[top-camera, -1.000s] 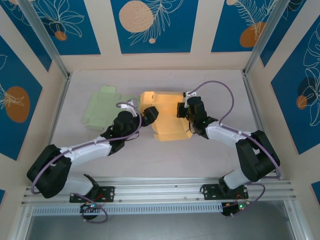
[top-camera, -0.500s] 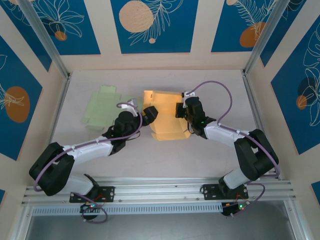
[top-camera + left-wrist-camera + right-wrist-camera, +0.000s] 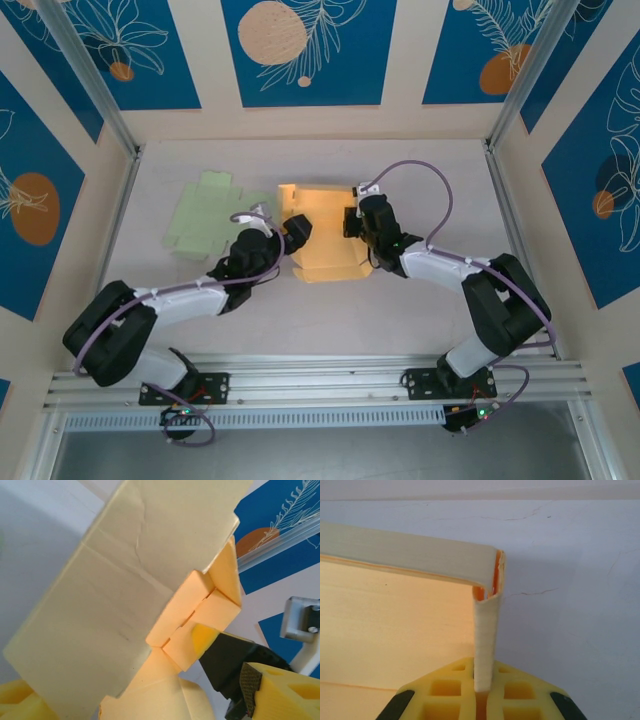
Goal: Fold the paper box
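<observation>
The yellow paper box (image 3: 325,240) lies half-formed in the middle of the table between both arms. My right gripper (image 3: 354,222) is shut on the box's upright right wall. In the right wrist view that doubled strip of paper (image 3: 485,640) stands pinched between the yellow fingers (image 3: 445,695). My left gripper (image 3: 297,232) is at the box's left side with its jaws wide open. In the left wrist view a large panel of the box (image 3: 125,580) leans across between its fingers, and the right finger (image 3: 280,690) is clear of the paper.
A flat pale green paper blank (image 3: 205,213) lies at the back left, just beyond the left arm. Walls with blue panels enclose the table on three sides. Bare table surface (image 3: 330,310) lies between the box and the arm bases.
The box and the right gripper holding it have shifted a little to the left. The left gripper has stayed against the box's left side, and its jaws have narrowed slightly.
</observation>
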Controlling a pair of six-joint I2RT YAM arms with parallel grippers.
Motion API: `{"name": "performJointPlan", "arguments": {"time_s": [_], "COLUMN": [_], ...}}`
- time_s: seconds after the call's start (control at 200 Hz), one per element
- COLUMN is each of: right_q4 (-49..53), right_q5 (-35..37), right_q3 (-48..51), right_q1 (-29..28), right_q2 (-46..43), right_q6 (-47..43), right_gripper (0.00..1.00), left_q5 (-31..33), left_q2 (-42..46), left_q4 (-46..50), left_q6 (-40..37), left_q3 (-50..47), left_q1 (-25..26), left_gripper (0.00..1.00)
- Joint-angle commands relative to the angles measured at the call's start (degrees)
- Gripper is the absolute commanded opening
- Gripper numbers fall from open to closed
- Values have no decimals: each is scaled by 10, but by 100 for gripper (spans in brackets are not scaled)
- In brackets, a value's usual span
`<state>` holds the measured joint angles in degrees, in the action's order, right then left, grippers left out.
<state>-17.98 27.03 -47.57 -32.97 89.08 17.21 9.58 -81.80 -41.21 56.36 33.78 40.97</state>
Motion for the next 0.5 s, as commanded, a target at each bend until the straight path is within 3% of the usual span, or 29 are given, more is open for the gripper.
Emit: {"name": "performJointPlan", "arguments": {"time_s": [0.0,0.115,0.185,0.295,0.39,0.495], "right_q4": [33,33,33,34,51,80], "right_q5": [7,11,12,12,9,12], "right_q3": [-8,-7,-7,-7,-16,-33], "right_q1": [-19,-22,-23,-22,-16,-8], "right_q2": [18,26,29,33,36,42], "right_q6": [-56,-55,-54,-49,-35,-19], "right_gripper": [0,0,0,0,0,0], "left_q5": [-16,-31,-30,-29,-45,-57], "left_q2": [-18,-34,-33,-23,-8,31], "left_q4": [-82,-121,-130,-108,-95,-26], "left_q6": [-7,-17,-23,-33,-54,-89], "left_q3": [40,41,38,38,34,25], "left_q1": [4,4,3,3,3,2], "left_gripper": [76,62,59,60,67,71]}}
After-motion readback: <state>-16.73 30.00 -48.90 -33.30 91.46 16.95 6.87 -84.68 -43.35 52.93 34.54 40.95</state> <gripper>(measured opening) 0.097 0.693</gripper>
